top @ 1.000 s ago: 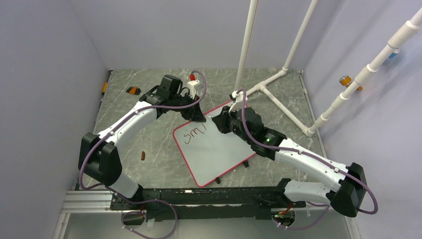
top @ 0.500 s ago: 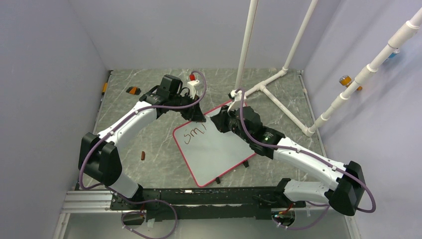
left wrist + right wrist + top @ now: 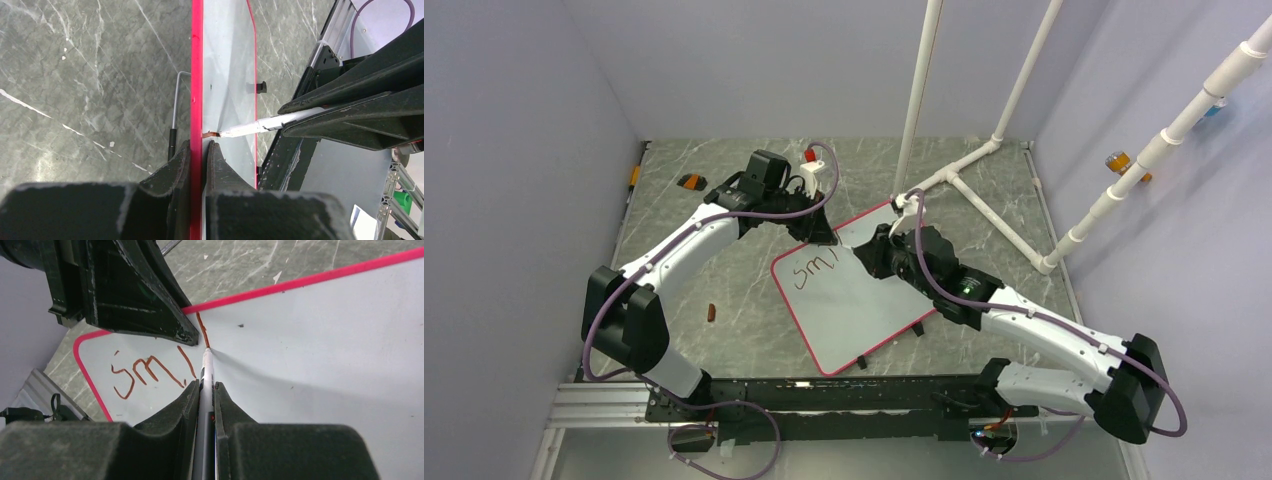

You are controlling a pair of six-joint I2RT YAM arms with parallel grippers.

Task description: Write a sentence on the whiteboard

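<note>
While the first word is only part-written, the whiteboard (image 3: 856, 312), flat, white, round-cornered with a thin red-pink rim, is held up at a tilt over the grey marbled tabletop (image 3: 714, 200) between the two arms, turned at an angle to them.

Left gripper (image 3: 198, 146): black jaws nipped narrowly on the board's far rim, one finger on each side of the red edge. It pins the board and does no writing.

Right gripper (image 3: 205, 386): closed on a slim white marker (image 3: 205, 371) with a reddish-brown tip. The marker's long axis runs straight out of the jaws toward the far rim.

Sentence (image 3: 150, 372): reads "smi" in reddish-brown, followed by a tall stroke that reaches the rim. The tip touches the board at the foot of that stroke, just beside the left finger.

Judgement: this is likely the "l" of the first word, so the task is at an early stage. Unwritten board lies right of the stroke in the right wrist view, away from the left jaws, so the right arm should carry the tip that way. Clearance to the left finger is tight.
</note>
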